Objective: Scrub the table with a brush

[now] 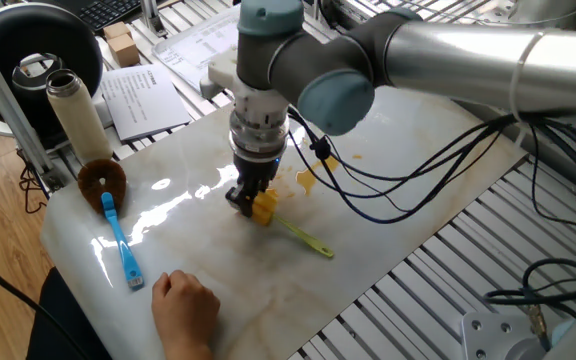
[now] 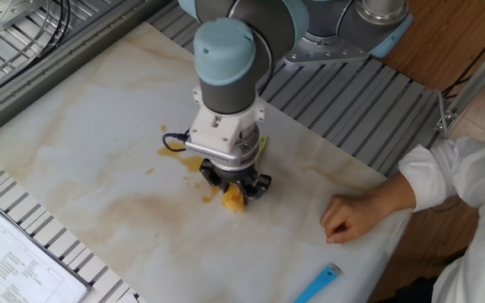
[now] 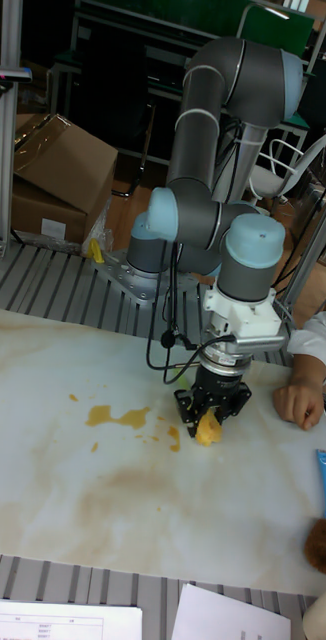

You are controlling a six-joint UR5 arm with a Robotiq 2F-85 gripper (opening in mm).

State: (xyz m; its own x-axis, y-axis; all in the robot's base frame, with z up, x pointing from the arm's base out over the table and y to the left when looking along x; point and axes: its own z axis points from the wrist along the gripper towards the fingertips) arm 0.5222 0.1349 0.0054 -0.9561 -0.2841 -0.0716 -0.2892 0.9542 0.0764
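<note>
One UR5 arm reaches down to the middle of the marble table [image 1: 418, 215], its gripper [image 1: 251, 199] lowered over the yellow head of the brush [image 1: 264, 207], fingers on either side of it, squeezing the head. The brush lies at the centre of the frame, its thin yellow-green handle trailing toward the lower right, just beside the orange-brown stains [image 3: 120, 416] pooled near mid-table. At lower centre, a person's hand [image 1: 185, 304] rests on the slab's edge. A blue-handled brush [image 1: 121, 243] lies at left, its brown head near a beige bottle [image 1: 74, 108] in the upper left. Printed papers [image 1: 144, 97] sit behind
</note>
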